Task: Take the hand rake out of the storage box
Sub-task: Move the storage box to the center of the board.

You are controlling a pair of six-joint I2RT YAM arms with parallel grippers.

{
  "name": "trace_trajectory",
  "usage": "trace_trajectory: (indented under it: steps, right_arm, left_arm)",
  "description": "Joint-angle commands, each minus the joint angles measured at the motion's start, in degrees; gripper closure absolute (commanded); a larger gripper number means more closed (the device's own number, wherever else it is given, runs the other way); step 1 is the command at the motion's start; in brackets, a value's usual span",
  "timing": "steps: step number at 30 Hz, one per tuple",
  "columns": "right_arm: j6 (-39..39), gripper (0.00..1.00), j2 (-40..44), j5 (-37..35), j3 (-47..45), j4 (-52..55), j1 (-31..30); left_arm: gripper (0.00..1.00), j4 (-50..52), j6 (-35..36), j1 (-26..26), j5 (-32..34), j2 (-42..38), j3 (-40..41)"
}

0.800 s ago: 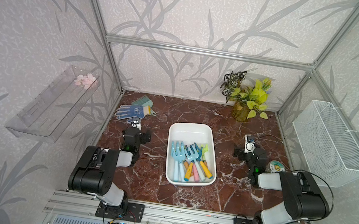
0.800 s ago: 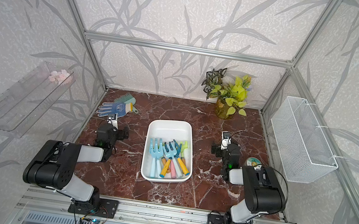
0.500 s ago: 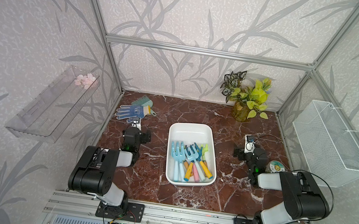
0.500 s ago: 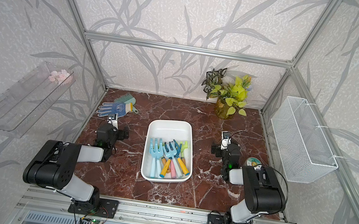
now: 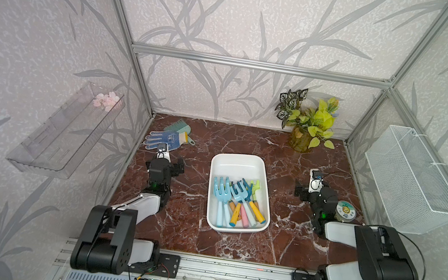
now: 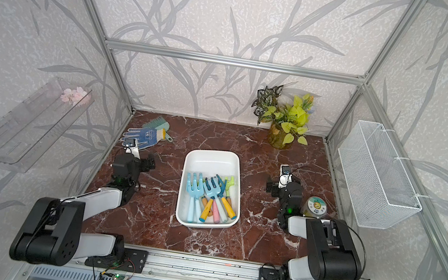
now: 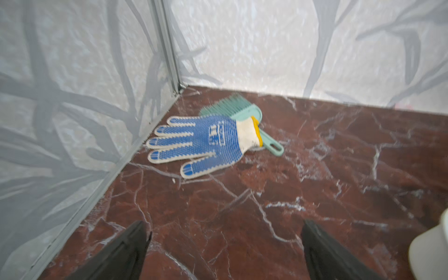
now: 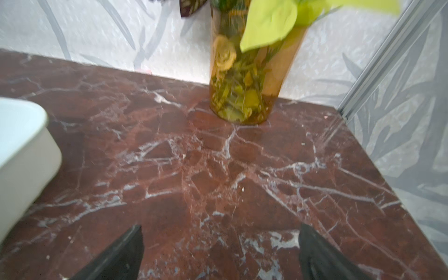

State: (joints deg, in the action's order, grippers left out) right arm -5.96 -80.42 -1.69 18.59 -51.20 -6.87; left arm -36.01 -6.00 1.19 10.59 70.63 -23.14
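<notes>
The storage box, a glossy white tub, lies in the middle of the marble table in both top views. Several hand rakes lie in its near half, heads toward the back wall: a light blue one at the left, a darker blue one beside it. My left gripper is raised above the table to the left of the box, open and empty, facing the back left corner. My right gripper sits to the right of the box, open and empty. A box corner shows in the right wrist view.
A blue dotted glove lies on a green brush at the back left. A vase of leaves stands back right. A round tin sits by the right arm. Wire basket on the right wall, clear shelf on the left.
</notes>
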Motion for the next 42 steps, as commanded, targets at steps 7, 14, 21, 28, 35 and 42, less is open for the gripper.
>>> trace_trajectory:
  steps: [7,14,21,28,35,42]
  right_arm:
    - [23.76,0.01,12.72,2.25,7.06,18.54,0.29]
    - [24.93,0.01,15.50,21.70,15.49,35.86,0.39]
    - [18.04,0.15,12.93,25.36,25.44,58.79,-6.62]
    - [18.19,0.22,8.46,23.49,29.05,68.02,-13.31]
    - [20.69,0.28,5.52,20.66,29.81,70.58,-18.41]
    - [24.42,0.30,4.87,17.06,30.14,72.12,-19.66]
  left_arm:
    - [0.00,36.73,-20.32,-0.09,-4.81,-2.71,-22.53]
    - [0.00,39.84,-23.03,-0.36,-19.23,-2.00,-24.15]
    - [0.20,45.71,-25.64,-6.15,-23.02,-5.93,-18.98]
    - [0.30,52.96,-27.61,-16.04,-23.21,-4.99,-19.40]
    - [0.36,54.91,-29.59,-21.41,-22.88,-0.77,-19.34]
    - [0.40,59.66,-27.83,-23.92,-20.52,4.38,-22.29]
